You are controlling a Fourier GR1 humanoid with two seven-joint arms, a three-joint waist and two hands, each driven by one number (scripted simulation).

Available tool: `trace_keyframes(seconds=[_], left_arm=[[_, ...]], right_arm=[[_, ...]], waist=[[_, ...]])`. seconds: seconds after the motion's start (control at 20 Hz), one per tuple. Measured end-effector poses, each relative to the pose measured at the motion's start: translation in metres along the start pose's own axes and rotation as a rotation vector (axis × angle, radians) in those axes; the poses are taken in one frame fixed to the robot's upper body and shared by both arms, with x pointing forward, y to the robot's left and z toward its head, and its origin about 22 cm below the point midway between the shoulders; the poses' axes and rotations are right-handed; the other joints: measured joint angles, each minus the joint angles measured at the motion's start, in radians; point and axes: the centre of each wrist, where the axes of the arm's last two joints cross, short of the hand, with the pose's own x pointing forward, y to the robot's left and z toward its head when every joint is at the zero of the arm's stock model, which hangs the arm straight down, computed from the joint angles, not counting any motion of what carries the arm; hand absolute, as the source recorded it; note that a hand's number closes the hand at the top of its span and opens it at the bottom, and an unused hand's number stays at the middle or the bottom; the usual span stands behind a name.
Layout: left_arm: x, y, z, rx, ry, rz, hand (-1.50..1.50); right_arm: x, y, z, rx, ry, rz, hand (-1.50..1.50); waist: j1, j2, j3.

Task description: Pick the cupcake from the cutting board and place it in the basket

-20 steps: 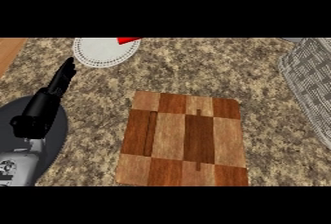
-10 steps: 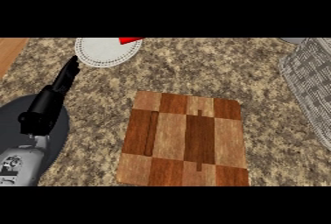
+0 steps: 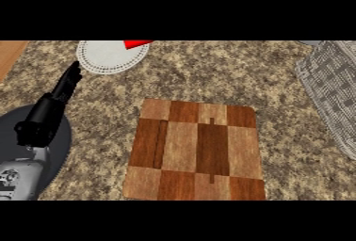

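Left robot hand (image 3: 59, 96), fingers straight, lies left of cutting board (image 3: 195, 149); basket (image 3: 332, 94) at right.

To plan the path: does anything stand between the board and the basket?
Nothing visible: only bare counter lies between the board and the basket at its right. No cupcake shows on the board.

Brown checkered wooden cutting board (image 3: 195, 149) at centre of speckled granite counter (image 3: 208, 75). White round plate (image 3: 111, 56) behind, to left. Grey woven wire basket (image 3: 334, 89) at right edge. Black left hand (image 3: 66, 87) left of board.
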Motion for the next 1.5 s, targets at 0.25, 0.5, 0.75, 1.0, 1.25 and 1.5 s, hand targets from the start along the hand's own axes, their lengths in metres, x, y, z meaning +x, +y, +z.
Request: trace_keyframes(seconds=[0.25,0.5,0.75,1.0,1.25,1.5], left_arm=[[-0.001,0.0,-0.001,0.003,0.002,0.001,0.0],[-0.005,0.002,0.004,0.008,-0.001,0.002,0.0],[-0.003,0.007,0.002,0.008,-0.002,-0.006,0.0],[-0.007,0.012,0.002,0.007,0.004,-0.001,0.0],[-0.002,0.009,0.0,0.006,0.002,0.0,0.0],[0.0,0.003,0.0,0.001,-0.001,0.006,0.0]], right_arm=[[0.001,0.009,-0.007,0.028,0.052,0.181,1.5],[-0.006,0.01,-0.005,0.061,0.064,0.304,-1.5],[-0.012,0.019,-0.016,0.103,0.072,0.282,-1.5],[-0.02,0.023,-0.021,0.08,0.044,0.195,-1.5],[-0.025,0.017,-0.024,-0.021,0.022,-0.058,-1.5],[-0.038,0.003,-0.008,-0.172,0.04,-0.316,-1.5]], waist=[[-0.003,0.001,0.0],[-0.002,0.001,0.001],[-0.001,0.0,0.0],[-0.007,-0.001,0.0],[-0.004,-0.002,0.001],[0.003,0.002,0.001]])
